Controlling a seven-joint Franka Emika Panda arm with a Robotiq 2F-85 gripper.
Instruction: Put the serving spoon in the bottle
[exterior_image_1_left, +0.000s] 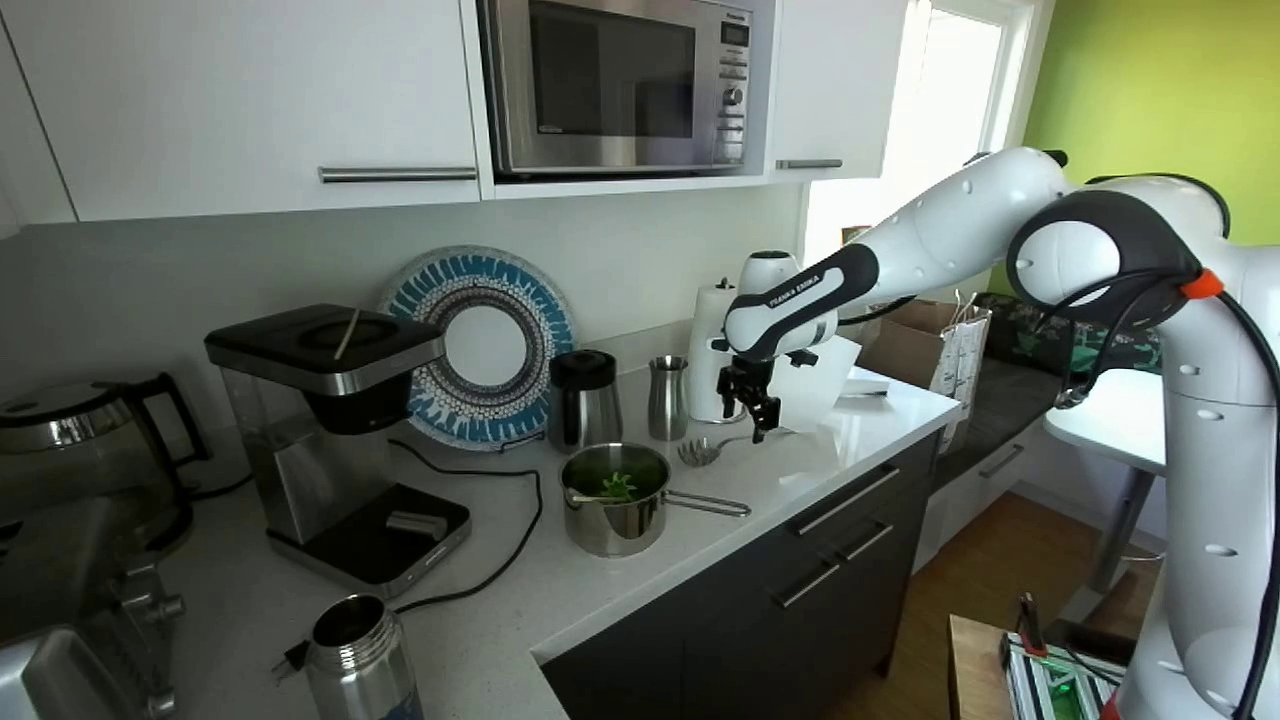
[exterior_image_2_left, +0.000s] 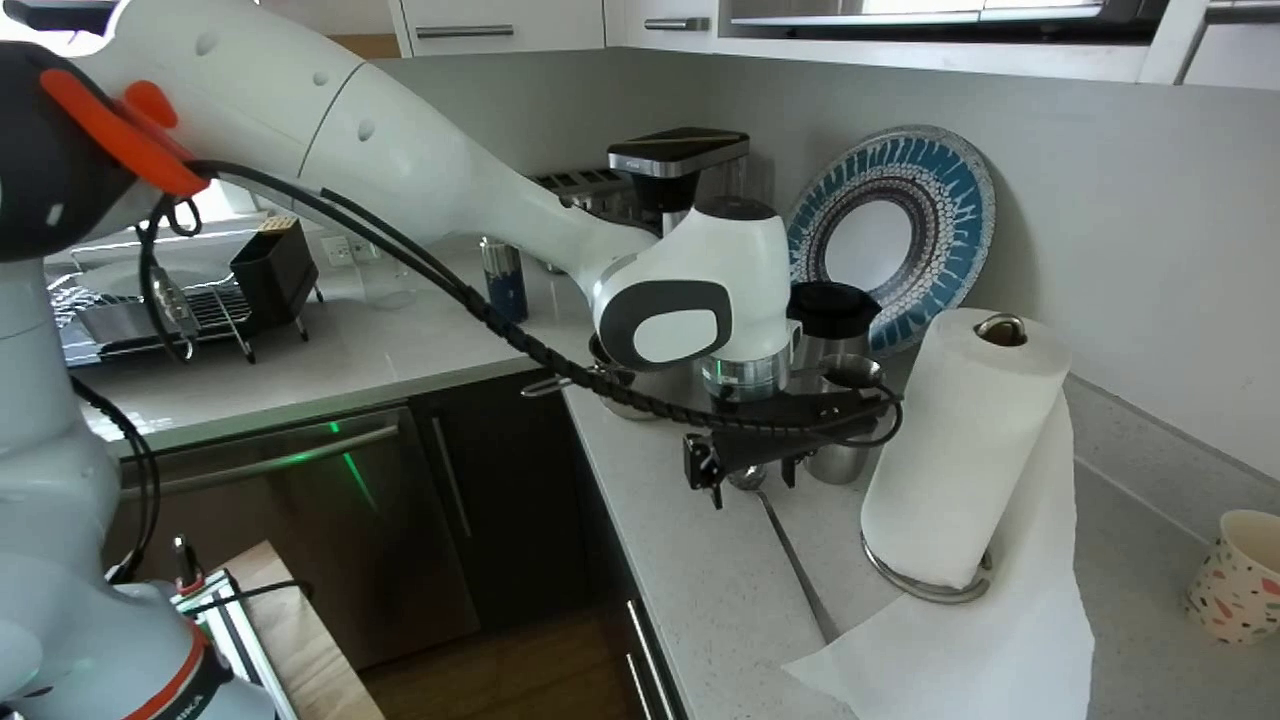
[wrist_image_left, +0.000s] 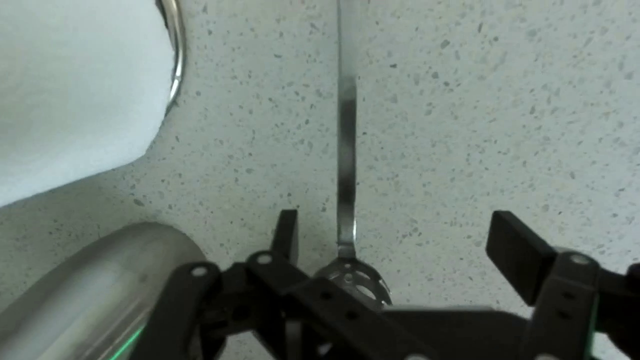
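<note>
One table (exterior_image_1_left: 480, 620): white, speckled, dark drawers (exterior_image_1_left: 845, 605) below.
Serving spoon (wrist_image_left: 346, 165): lying on it, beneath claw (wrist_image_left: 397, 240).
Claw: spread wide.
Bottle (exterior_image_1_left: 668, 400): upright, near paper roll (exterior_image_2_left: 965, 450).
Wall (exterior_image_1_left: 1160, 100): lime green, beside bright window (exterior_image_1_left: 960, 80).
Floor (exterior_image_1_left: 1030, 535): brown.

Wrist view: bare bench (wrist_image_left: 465, 140) right of slotted serving spoon (wrist_image_left: 346, 165) | spoon neck between spread jaws of pincer (wrist_image_left: 395, 227), more room on right | left: paper-towel roll (wrist_image_left: 75, 90) upper, metal bottle (wrist_image_left: 115, 290) lower, bare strip between these and spoon handle | in an exterior view: steel saucepan (exterior_image_1_left: 612, 520) near spoon bowl, handle jutting out
</note>
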